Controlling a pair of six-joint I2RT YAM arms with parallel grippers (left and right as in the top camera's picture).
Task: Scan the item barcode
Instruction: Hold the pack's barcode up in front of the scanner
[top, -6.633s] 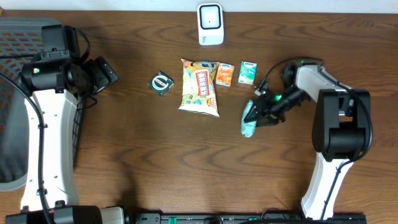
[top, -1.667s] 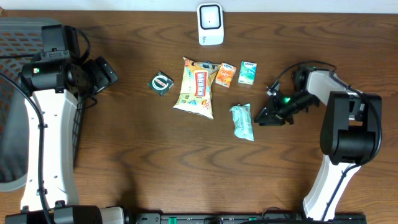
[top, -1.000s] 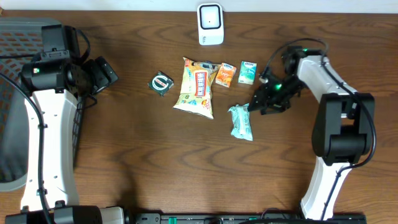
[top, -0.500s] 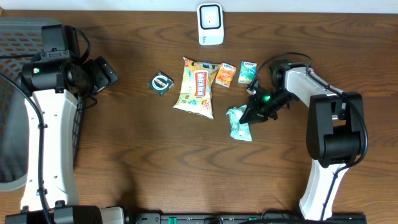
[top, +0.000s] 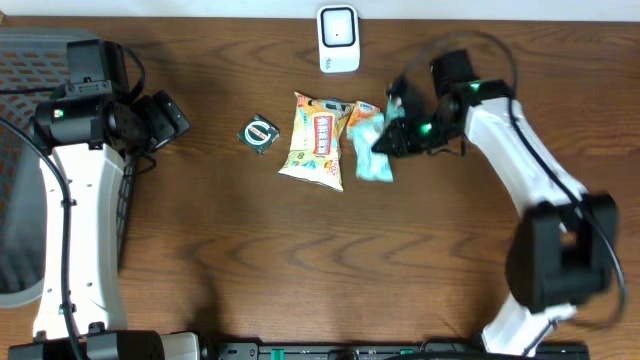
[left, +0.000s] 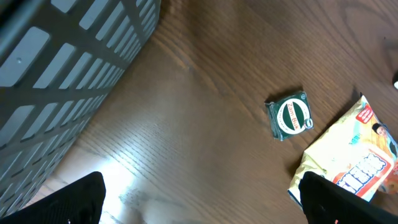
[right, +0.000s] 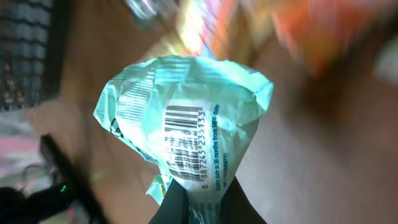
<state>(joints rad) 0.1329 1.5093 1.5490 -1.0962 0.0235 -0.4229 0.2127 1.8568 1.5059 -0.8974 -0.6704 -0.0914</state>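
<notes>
My right gripper (top: 393, 141) is shut on a mint-green packet (top: 374, 160) and holds it off the table, just right of the chips bag (top: 318, 140). In the right wrist view the packet (right: 186, 124) hangs crumpled, pinched at its lower end by my black fingers (right: 176, 208). Its barcode (right: 184, 134) faces this camera. The white scanner (top: 338, 38) stands at the table's back edge, some way behind the packet. My left gripper (top: 165, 117) stays at the far left, open with nothing between its fingertips (left: 81, 199).
An orange packet (top: 361, 117) lies right behind the held one. A small green round-label pack (top: 260, 133) (left: 290, 115) sits left of the chips bag (left: 348, 162). A grey slatted basket (left: 62, 62) stands off the table's left side.
My right gripper has shut on the mint-green packet, lifted it from the table and carried it back and left toward the orange packet. The left arm has not moved.
</notes>
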